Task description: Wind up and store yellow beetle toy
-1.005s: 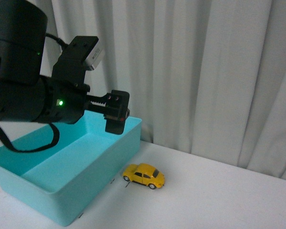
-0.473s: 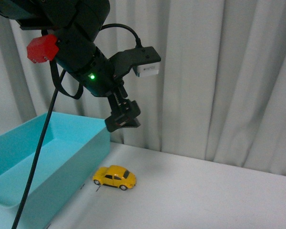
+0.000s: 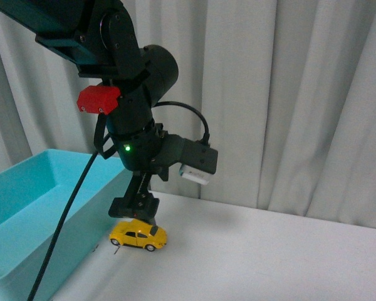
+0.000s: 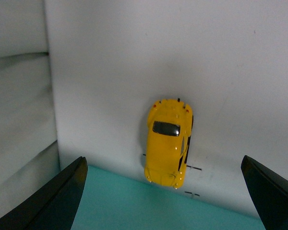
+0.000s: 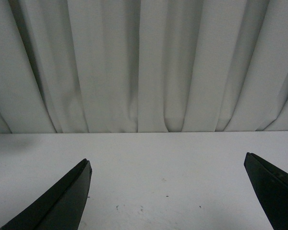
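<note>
Black left fingers (image 4: 62, 196): spread wide, nothing gripped, hanging right over the yellow beetle toy (image 3: 138, 237)
right fingers (image 5: 67, 201): spread too, over the white counter (image 5: 158, 167)
yellow beetle toy: on its wheels on the counter, just beside the teal bin (image 3: 31, 182)

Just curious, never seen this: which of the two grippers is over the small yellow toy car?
The left gripper, open above the glossy yellow beetle toy car; the right gripper faces only white table and curtain.
</note>
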Action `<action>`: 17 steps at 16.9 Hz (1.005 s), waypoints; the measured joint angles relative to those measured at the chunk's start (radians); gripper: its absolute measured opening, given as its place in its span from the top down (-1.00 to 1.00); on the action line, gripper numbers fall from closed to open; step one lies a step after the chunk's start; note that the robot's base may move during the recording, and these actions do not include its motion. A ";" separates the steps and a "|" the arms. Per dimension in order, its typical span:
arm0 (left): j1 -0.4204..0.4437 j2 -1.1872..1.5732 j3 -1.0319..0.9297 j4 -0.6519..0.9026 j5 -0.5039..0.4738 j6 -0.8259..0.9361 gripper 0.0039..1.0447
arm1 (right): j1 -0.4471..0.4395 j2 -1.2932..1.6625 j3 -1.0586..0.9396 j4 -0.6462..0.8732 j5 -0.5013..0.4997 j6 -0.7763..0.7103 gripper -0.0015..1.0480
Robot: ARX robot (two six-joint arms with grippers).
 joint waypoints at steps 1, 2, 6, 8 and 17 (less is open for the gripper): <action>0.001 0.020 0.008 -0.002 -0.019 0.017 -0.88 | 0.000 0.000 0.000 0.000 0.000 0.000 -0.87; 0.005 0.040 0.017 -0.007 -0.036 0.033 -0.88 | 0.000 0.000 0.000 0.000 0.000 0.000 -0.87; 0.019 0.107 0.067 -0.004 -0.084 0.061 -0.88 | 0.000 0.000 0.000 0.000 0.000 0.000 -0.87; 0.027 0.137 0.092 -0.001 -0.123 -0.005 -0.88 | 0.000 0.000 0.000 0.000 0.000 0.000 -0.87; 0.065 0.238 0.102 0.018 -0.153 -0.243 -0.88 | 0.000 0.000 0.000 0.000 0.000 0.000 -0.87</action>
